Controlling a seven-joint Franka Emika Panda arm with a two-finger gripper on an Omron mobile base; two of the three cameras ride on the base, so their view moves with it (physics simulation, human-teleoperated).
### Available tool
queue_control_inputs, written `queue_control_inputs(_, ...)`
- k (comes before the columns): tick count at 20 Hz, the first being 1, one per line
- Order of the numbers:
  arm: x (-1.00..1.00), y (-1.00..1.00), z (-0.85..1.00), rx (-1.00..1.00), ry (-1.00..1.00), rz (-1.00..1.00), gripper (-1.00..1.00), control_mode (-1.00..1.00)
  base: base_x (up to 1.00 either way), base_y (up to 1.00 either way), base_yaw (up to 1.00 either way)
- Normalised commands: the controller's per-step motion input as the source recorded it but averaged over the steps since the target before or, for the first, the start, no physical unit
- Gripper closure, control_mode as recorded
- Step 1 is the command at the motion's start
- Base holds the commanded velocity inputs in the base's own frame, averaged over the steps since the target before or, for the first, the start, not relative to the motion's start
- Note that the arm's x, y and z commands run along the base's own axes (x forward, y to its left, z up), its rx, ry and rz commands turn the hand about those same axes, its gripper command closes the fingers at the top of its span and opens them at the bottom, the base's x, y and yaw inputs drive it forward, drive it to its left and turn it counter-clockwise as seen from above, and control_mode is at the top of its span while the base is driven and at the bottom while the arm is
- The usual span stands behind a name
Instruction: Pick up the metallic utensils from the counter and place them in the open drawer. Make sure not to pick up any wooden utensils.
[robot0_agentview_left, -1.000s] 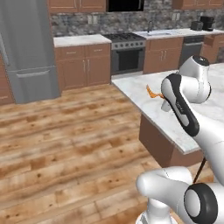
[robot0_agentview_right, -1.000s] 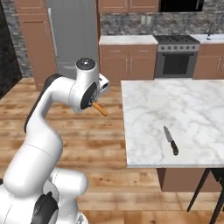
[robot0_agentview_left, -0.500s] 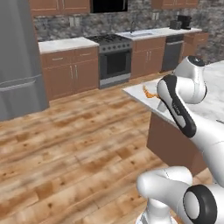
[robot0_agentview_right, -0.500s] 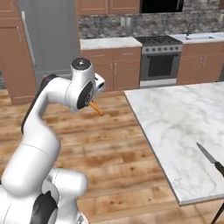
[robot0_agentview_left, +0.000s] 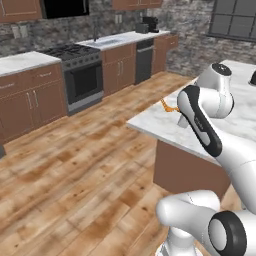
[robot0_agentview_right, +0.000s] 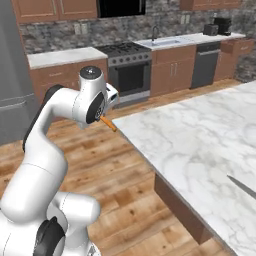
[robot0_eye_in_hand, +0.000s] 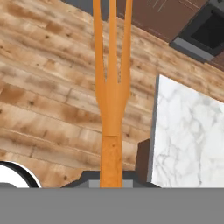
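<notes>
Since a second ago the whole room has swung past both base cameras, so the base is turning; the fridge has slid out of the left base view and the cabinets left of the stove now sit where it was, while the arm keeps the same folded pose with the fork clamped.

From the left base view, the hand is tucked behind the forearm at the near corner of the tabletop, and a short orange stub of the fork pokes out over the marble edge. To do this carry well, I would keep the grip shut tight and the wrist steady until the fork is over the drawer, and keep the long prongs clear of the tabletop edge.

From the right base view, the fork juts down and right from the hand, hanging over the floor just beside the marble corner. A knife lies on the near part of the tabletop, at the right edge of the picture, waiting its turn.

From the hand view, the fork is slim and orange all over, a flat handle splitting into three long thin prongs, pointing away over the wooden floor.
</notes>
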Motion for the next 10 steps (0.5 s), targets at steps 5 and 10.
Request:
queue_control_inputs(5,0.0,0.0,0.0,0.0,0.0,0.0,1.0,1.0,1.0,1.0,-0.52)
queue_control_inputs(10,0.0,0.0,0.0,0.0,0.0,0.0,1.0,1.0,1.0,1.0,-0.43)
